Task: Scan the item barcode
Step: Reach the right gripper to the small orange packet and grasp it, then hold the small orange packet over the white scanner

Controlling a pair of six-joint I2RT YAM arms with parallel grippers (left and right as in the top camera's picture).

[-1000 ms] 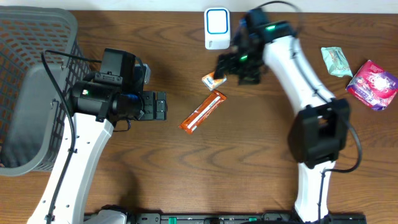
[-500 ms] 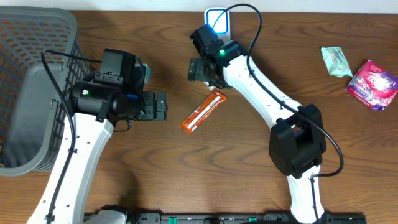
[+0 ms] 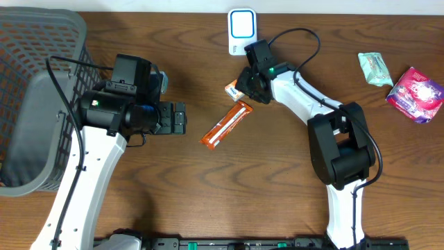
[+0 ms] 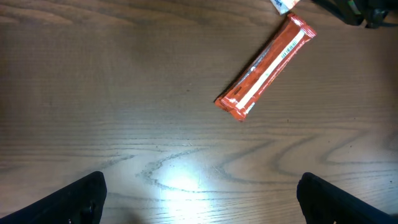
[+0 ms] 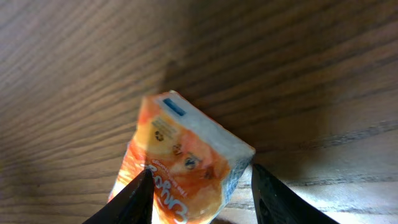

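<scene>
A small orange packet (image 3: 234, 89) lies on the wooden table just below the white and blue scanner (image 3: 242, 31). My right gripper (image 3: 244, 89) is down over it. In the right wrist view the packet (image 5: 186, 162) sits between the two dark fingers (image 5: 134, 199). The left one touches it, and a narrow gap shows at the right one, so the jaws are partly closed and still open. A long orange bar (image 3: 227, 124) lies just below and to the left. My left gripper (image 3: 179, 119) hovers left of the bar, wide open and holding nothing (image 4: 202, 196).
A grey mesh basket (image 3: 28, 104) fills the far left. A pale green packet (image 3: 375, 69) and a pink packet (image 3: 415, 94) lie at the right edge. The long bar (image 4: 266, 68) shows in the left wrist view.
My right arm moved left and then came back a little to the right over the small orange packet, its jaws narrowing around it. The left arm has stayed still.
</scene>
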